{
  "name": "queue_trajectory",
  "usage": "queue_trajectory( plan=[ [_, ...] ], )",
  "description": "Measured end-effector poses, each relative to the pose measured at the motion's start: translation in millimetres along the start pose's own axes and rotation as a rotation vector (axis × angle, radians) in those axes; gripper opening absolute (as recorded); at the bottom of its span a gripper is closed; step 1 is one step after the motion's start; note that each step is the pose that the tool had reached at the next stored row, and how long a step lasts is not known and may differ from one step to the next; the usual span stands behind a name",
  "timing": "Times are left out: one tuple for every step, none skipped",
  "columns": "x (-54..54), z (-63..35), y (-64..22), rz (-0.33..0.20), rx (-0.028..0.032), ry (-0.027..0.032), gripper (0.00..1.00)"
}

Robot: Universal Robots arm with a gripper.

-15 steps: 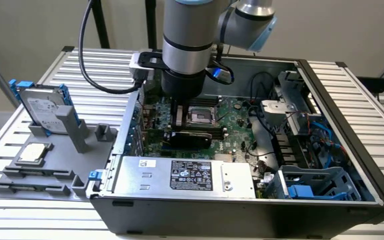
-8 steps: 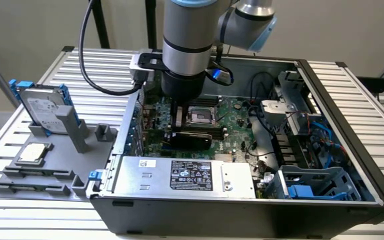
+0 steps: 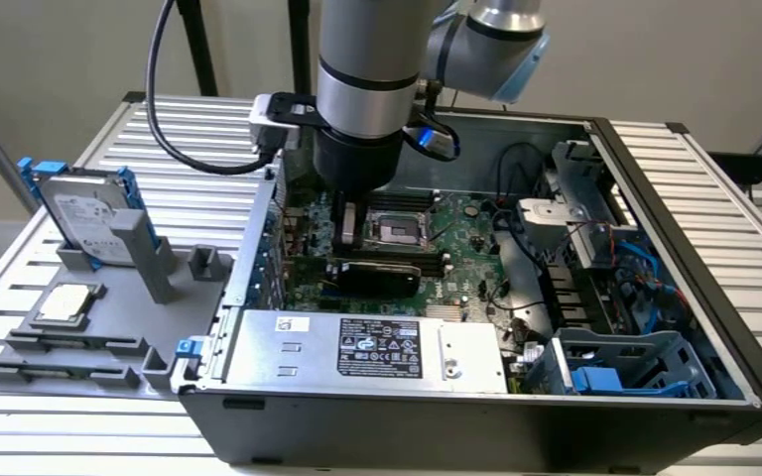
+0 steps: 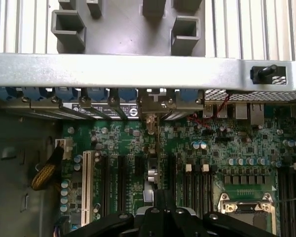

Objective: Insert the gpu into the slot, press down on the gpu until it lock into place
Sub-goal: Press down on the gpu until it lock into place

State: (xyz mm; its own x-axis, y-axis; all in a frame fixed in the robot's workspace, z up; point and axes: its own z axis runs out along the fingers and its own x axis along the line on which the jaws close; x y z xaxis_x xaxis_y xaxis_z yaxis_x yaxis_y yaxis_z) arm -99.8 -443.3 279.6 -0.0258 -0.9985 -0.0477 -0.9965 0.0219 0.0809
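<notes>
Black shroud over a thin green edge: the gpu [image 3: 378, 278] stands on its long edge on the board [image 3: 467, 260], inside the open case [image 3: 698, 297]. It lies between the socket [image 3: 401, 228] and the power supply [image 3: 368, 347].

Exterior view. The long axis of the gpu runs from the exterior view's left to its right, roughly parallel to the power supply. The gripper [image 3: 350, 243] points straight down, with its fingers brought together. It hangs directly above the gpu, over the end nearer the exterior view's left, not over the middle. The gpu therefore lies straight below the fingertips. Contact between tips and top edge cannot be confirmed, and nothing is seen clamped between the fingers. The gpu covers the slot, so the depth of seating cannot be judged.

Wrist view. The gripper [image 4: 163, 210] shows closed fingers looking down on the board. A thin edge-on line runs from beneath the tips toward the bracket row [image 4: 155, 106] at the case wall. This line is judged to be the card's top edge, in line with the fingers.
</notes>
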Motion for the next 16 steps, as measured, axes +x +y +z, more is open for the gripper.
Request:
queue_trajectory(
  plan=[
    [0.0, 0.1, 1.3, 0.001, -0.0067, 0.0033, 0.11],
    [0.1, 0.1, 2.5, 0.001, -0.0148, 0.0068, 0.11],
    [0.1, 0.3, 3.6, 0.002, -0.024, 0.0102, 0.11],
    [0.1, 0.3, 4.7, 0.002, -0.0336, 0.0133, 0.11],
    [0.2, 0.5, 5.7, 0.003, -0.0441, 0.016, 0.11],
    [0.2, 0.6, 6.7, 0.004, -0.0551, 0.0188, 0.11],
    [0.2, 0.7, 7.8, 0.004, -0.0652, 0.0216, 0.11],
    [0.3, 0.7, 8.8, 0.005, -0.0753, 0.0246, 0.11],
    [0.3, 0.8, 9.8, 0.006, -0.0853, 0.0276, 0.11],
    [0.3, 0.9, 10.8, 0.006, -0.0947, 0.0303, 0.11],
    [0.3, 0.9, 11.7, 0.007, -0.1029, 0.0333, 0.11],
    [0.3, 1.0, 12.5, 0.007, -0.1099, 0.0361, 0.11],
    [0.3, 1.1, 13.2, 0.007, -0.1169, 0.0392, 0.11],
    [0.4, 1.1, 13.7, 0.008, -0.1229, 0.0424, 0.11],
    [0.4, 1.0, 14.0, 0.008, -0.1271, 0.0452, 0.11],
    [0.4, 1.0, 14.3, 0.008, -0.1308, 0.0477, 0.11]
  ],
)
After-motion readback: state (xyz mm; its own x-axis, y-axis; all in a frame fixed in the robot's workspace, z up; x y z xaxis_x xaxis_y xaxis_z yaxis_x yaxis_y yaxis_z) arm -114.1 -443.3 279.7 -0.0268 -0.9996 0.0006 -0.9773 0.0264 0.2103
